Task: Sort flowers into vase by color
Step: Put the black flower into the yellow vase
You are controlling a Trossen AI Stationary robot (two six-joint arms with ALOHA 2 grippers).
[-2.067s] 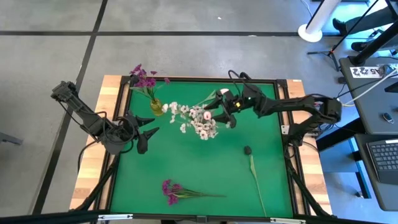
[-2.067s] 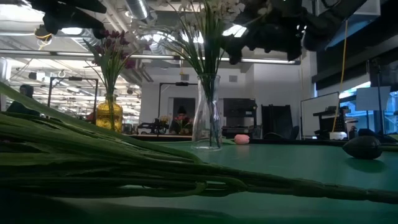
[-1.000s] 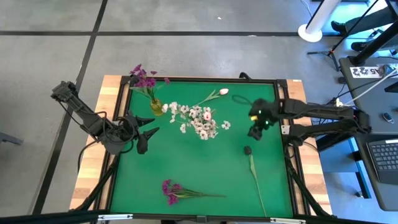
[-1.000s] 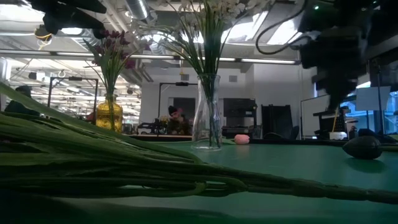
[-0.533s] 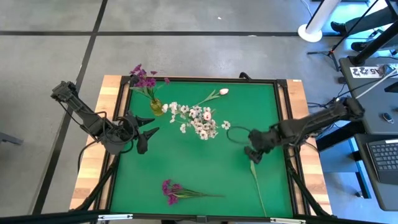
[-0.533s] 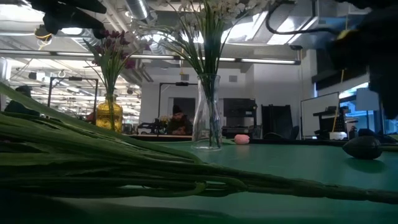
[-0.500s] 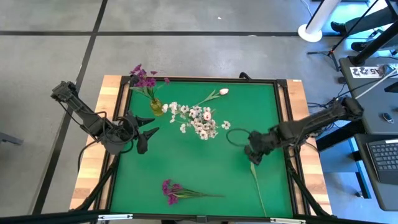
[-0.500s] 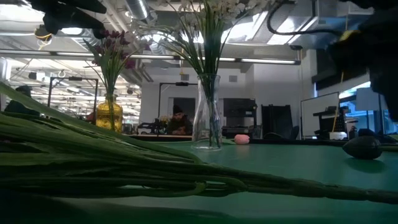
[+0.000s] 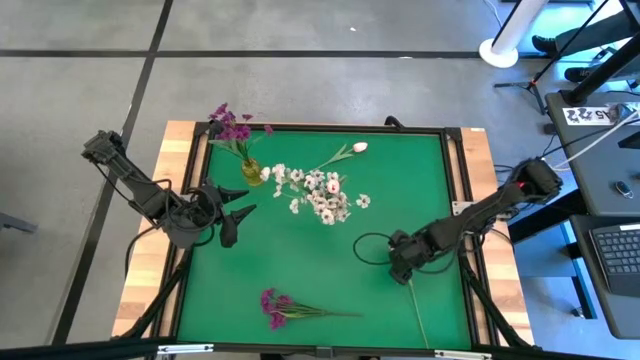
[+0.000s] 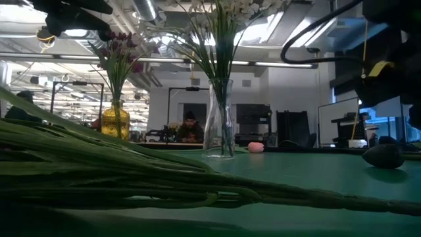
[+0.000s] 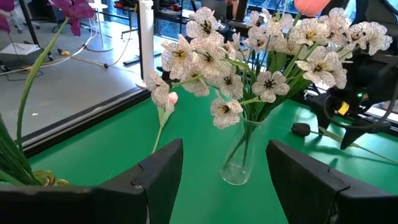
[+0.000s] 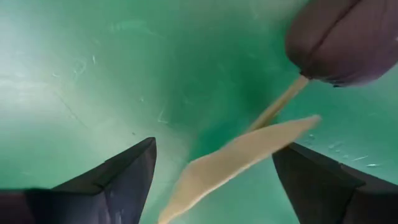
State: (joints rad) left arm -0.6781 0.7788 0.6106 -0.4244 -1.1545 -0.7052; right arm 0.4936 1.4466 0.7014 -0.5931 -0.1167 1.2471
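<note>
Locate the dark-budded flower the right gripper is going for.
In the high view, the dark-budded flower lies near the table's right front edge, its bud under the open right gripper.

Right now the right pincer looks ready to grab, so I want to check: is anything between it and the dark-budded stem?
Nothing visible. The right pincer is open just above the green mat, with the stem lying between its fingers and the dark bud just beyond them.
</note>
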